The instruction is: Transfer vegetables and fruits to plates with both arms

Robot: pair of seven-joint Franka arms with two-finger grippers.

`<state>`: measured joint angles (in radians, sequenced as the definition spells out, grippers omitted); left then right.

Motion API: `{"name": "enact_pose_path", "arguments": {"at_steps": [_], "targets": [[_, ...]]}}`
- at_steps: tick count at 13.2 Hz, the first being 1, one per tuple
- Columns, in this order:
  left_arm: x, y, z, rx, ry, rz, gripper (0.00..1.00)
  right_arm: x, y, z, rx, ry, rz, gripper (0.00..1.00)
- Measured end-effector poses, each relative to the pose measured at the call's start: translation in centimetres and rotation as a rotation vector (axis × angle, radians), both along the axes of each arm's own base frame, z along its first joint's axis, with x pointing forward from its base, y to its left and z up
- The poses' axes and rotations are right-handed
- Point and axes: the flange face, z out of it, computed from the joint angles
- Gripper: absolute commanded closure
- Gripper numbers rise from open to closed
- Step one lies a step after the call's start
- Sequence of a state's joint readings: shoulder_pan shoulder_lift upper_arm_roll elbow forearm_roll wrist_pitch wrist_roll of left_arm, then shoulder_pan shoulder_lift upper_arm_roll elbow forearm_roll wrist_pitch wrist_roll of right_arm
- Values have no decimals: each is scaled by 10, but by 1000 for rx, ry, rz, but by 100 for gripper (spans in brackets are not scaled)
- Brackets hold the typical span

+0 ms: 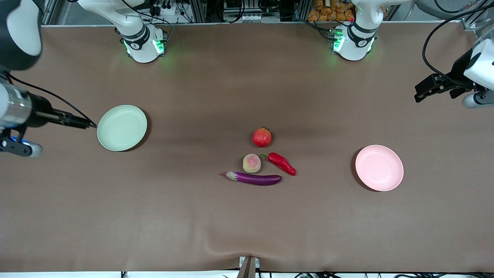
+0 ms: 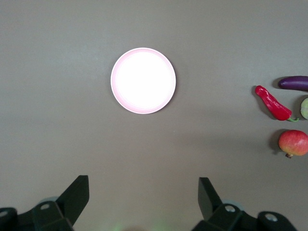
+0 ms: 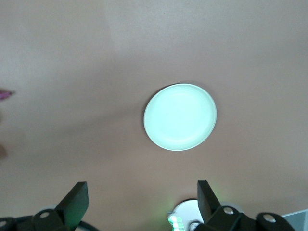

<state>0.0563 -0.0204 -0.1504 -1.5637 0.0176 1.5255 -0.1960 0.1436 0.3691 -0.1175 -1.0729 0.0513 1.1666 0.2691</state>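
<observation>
The pomegranate (image 1: 262, 137), peach (image 1: 251, 163), red chili (image 1: 283, 163) and purple eggplant (image 1: 254, 178) lie close together at mid table. The eggplant is nearest the front camera. The pale green plate (image 1: 122, 127) lies empty toward the right arm's end, and the pale pink plate (image 1: 379, 168) lies empty toward the left arm's end. My left gripper (image 1: 422, 90) is open and empty, high over the table past the pink plate (image 2: 143, 80). My right gripper (image 1: 77, 121) is open and empty, high beside the green plate (image 3: 180, 117). The left wrist view also shows the chili (image 2: 273, 102), pomegranate (image 2: 293, 143) and eggplant (image 2: 294, 83).
The brown cloth (image 1: 193, 216) covers the whole table. The two arm bases (image 1: 142, 44) (image 1: 353, 44) stand at the table's edge farthest from the front camera. Racks and cables run along that edge.
</observation>
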Motion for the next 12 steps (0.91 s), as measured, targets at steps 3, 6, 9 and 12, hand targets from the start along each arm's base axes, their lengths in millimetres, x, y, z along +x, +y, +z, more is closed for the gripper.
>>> {"name": "enact_pose_path", "arguments": {"at_steps": [3,6,9,12], "targets": [[0,1,0,0,1,2,0,-25,-37,52,40,-74,74,0],[0,3,2,-1,-3,6,0,-58,-56,86,51,-175,64,0],[0,4,3,-1,-4,6,0,-88,-46,72,63,-209,82,0],[0,4,3,-1,-3,6,0,-101,-29,64,62,-199,116,0]]}}
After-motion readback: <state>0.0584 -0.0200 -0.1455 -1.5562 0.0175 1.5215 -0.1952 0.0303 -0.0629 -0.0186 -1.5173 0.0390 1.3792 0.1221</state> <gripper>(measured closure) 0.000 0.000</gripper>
